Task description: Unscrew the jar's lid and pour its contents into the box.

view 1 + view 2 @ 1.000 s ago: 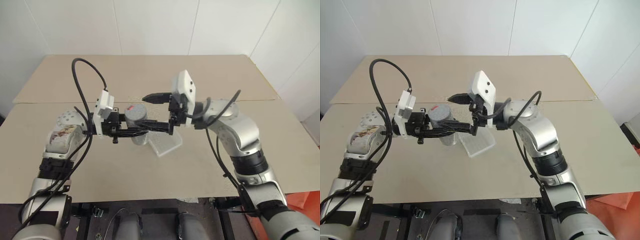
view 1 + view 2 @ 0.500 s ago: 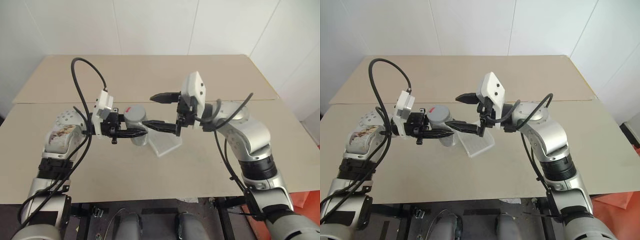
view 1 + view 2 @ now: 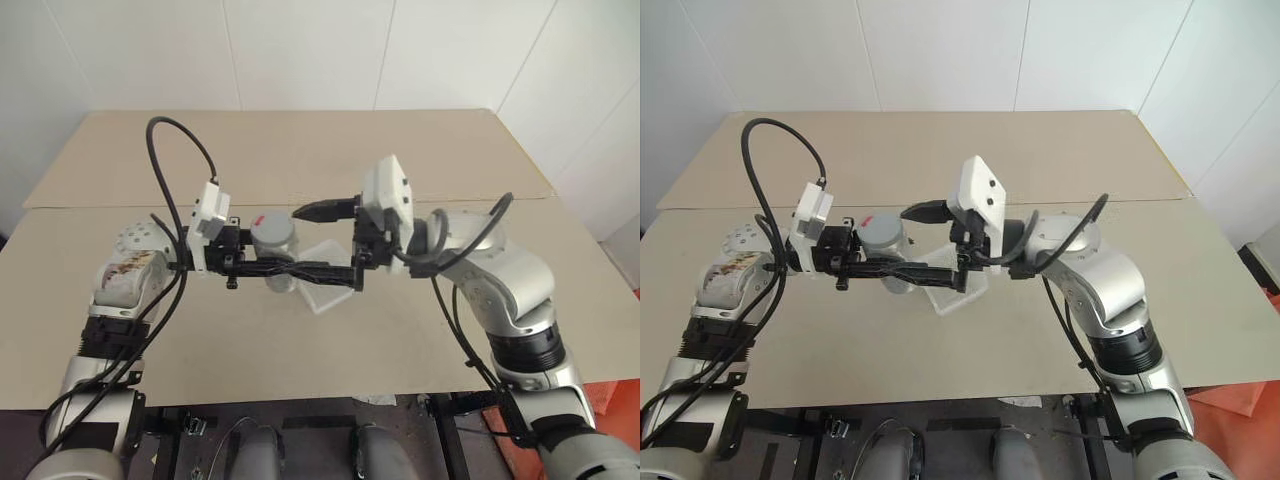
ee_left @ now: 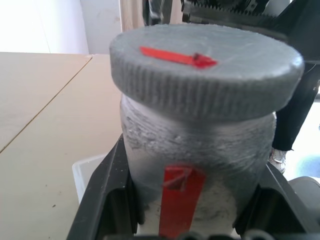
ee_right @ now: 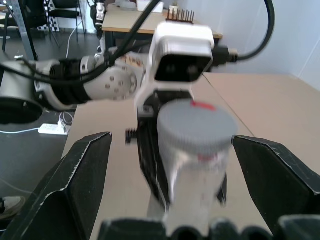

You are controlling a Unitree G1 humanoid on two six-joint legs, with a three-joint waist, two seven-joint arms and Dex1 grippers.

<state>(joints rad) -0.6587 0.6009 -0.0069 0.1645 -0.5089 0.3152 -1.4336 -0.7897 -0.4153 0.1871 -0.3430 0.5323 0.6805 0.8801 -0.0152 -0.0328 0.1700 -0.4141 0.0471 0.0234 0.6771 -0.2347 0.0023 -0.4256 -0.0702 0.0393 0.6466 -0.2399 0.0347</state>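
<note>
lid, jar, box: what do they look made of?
Lid: grey, matte, ribbed edge; probably moulded plastic.
Jar: clear wall, hazy or frosted in the left wrist view, red mark on it; plastic or glass, can't tell.
Box: thin translucent walls, table colour showing through; likely plastic.

right tool (image 5: 192,160) fingers spread wide | jar (image 5: 196,165) between them, untouched | lid (image 5: 196,129) on

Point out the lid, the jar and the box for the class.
lid (image 4: 200,60), left wrist view, on its flat grey top.
jar (image 4: 200,150), left wrist view, on its frosted side wall.
box (image 3: 325,298), left eye view, on its near clear corner.
</note>
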